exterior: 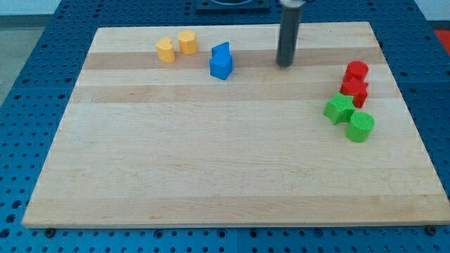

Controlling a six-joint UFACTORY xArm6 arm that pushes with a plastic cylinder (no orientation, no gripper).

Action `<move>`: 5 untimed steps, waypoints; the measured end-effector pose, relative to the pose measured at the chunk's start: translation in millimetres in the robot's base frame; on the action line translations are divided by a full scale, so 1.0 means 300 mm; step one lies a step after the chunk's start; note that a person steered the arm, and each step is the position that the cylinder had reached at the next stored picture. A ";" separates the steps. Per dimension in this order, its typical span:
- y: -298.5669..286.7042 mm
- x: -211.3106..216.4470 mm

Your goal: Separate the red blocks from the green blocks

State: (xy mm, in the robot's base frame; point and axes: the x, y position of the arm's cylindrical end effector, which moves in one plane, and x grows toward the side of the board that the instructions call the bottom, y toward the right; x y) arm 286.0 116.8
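Observation:
Two red blocks sit at the view's right: a round one (356,71) above a star-like one (355,90). Right below them lie two green blocks: a star-like one (339,108) touching the lower red block, and a round cylinder (360,126) at its lower right. The four form one tight cluster. My tip (284,65) stands on the board near the view's top, about a hundred pixels to the left of the upper red block, touching no block.
A blue block (221,61) lies left of my tip. Two yellow blocks (166,50) (187,41) sit further left near the top edge. The wooden board (211,161) rests on a blue perforated table.

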 end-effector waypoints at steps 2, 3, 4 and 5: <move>0.633 0.041; 0.602 0.179; 0.393 0.219; 0.365 0.294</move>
State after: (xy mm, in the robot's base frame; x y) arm 374.2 226.4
